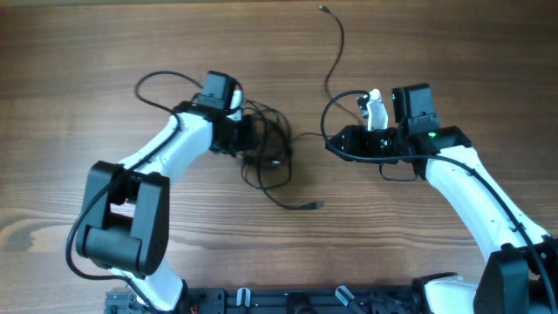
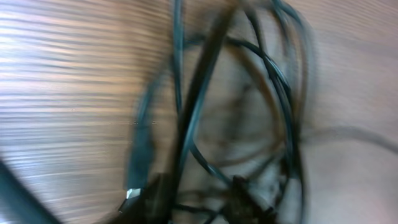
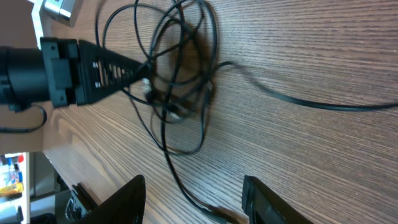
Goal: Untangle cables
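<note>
The cables [image 1: 275, 155] are thin black cords lying in a looped tangle on the wood table at centre. One strand trails to a plug end [image 1: 314, 206]. Another runs right and up the table [image 1: 338, 44]. My left gripper [image 1: 253, 139] reaches into the tangle from the left. In the right wrist view its fingers [image 3: 140, 70] are closing around strands of the tangle [image 3: 180, 74]. The left wrist view is blurred, with cables [image 2: 205, 93] filling it above the fingers [image 2: 199, 205]. My right gripper [image 1: 333, 139] is open and empty to the right of the tangle [image 3: 196, 199]; a strand lies on the table between its fingers.
The wooden table [image 1: 87, 70] spreads around the arms. The thicker black wires of the arms loop near each wrist [image 1: 153, 83]. A long strand crosses the table at the right of the right wrist view [image 3: 323, 104].
</note>
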You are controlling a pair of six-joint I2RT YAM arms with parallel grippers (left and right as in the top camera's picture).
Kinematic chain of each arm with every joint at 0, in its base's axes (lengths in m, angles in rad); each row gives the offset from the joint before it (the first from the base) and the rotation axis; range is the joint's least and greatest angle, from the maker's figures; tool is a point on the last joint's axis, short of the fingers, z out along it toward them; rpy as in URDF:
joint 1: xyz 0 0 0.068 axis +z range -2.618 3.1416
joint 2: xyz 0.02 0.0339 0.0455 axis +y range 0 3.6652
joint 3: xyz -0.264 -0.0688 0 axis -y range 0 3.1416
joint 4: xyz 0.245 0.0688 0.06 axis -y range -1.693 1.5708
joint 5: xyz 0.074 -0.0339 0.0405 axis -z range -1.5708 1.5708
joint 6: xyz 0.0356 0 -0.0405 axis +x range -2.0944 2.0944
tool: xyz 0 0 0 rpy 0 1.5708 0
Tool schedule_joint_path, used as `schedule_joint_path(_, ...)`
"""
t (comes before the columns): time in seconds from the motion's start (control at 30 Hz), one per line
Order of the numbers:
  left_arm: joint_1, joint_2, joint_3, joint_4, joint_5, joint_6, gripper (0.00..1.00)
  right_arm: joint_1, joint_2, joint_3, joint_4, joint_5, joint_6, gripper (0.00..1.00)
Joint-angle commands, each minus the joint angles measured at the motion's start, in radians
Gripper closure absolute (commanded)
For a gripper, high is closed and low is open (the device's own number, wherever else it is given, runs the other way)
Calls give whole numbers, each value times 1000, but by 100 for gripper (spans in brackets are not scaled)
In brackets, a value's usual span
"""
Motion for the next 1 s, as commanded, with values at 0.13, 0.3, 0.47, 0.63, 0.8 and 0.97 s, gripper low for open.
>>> schedule_joint_path(0.13, 38, -159, 87, 68, 503, 42, 96, 4, 1, 2, 18, 13, -16, 45)
schedule_joint_path(0.3, 145, -399, 90, 246, 552, -11, 96, 4, 1, 2, 18, 37, -16, 45)
schedule_joint_path(0.47, 150, -514, 90, 313, 489, -25, 96, 4, 1, 2, 37, 7, 39, 39)
schedule_joint_path(0.63, 51, -513, 90, 335, 492, -58, 95, 4, 1, 2, 147, -142, 69, 38)
schedule_joint_path(0.8, 17, -515, 90, 433, 580, -76, 96, 4, 1, 2, 151, -102, 58, 34)
schedule_joint_path(0.97, 17, -520, 90, 645, 632, -224, 96, 4, 4, 2, 154, -65, 6, 35)
